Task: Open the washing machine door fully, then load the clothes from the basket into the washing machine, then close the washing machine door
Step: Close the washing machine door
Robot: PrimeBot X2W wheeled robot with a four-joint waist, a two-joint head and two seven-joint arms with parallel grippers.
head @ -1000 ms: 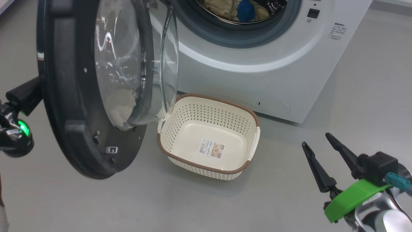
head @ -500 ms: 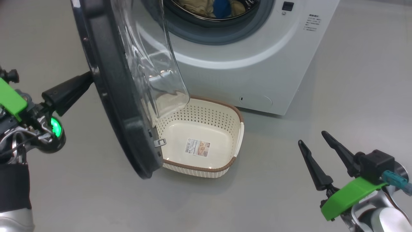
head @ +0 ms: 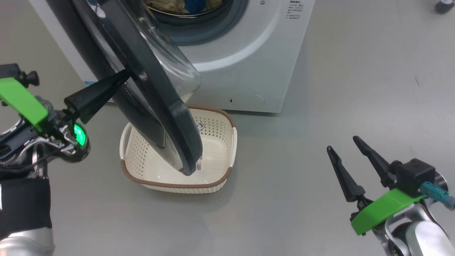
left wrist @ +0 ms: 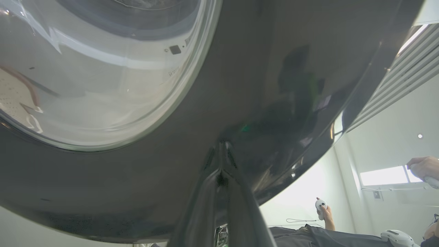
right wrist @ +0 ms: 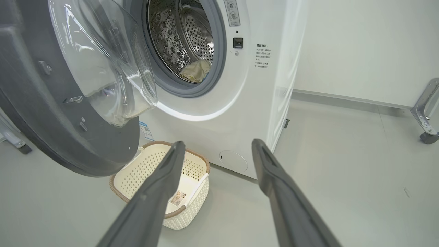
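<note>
— Black plastic, glossy: that is where the left gripper [head: 122, 75] has its tips. Its jaws are pinched together, holding nothing, and press as one blunt point on the outer rim of the washing machine door [head: 160, 103].

— So a push, not a grasp. Where does the door stand?

— About half shut, I'd judge. It stands on edge, hinged at the robot's left of the opening. The glass bowl [head: 174, 65] faces the drum [right wrist: 192, 37], and the black face looks back at the left gripper. It is round, so it has no true long axis. In the head view its edge slants from upper left to lower right, the free end hanging above the empty basket [head: 177, 185] on the floor [head: 320, 89].

— And the clothes [right wrist: 196, 70]?

— Cream and blue, lying inside the drum.

— How should the closing be finished?

— Hold the tips on the rim, off the glass. Push square to the face and follow the arc round the hinge until the latch catches. On that gloss the tips could skid.

— And the right gripper [head: 342, 143]?

— Jaws wide, empty, well apart from the door, over bare floor.
</note>
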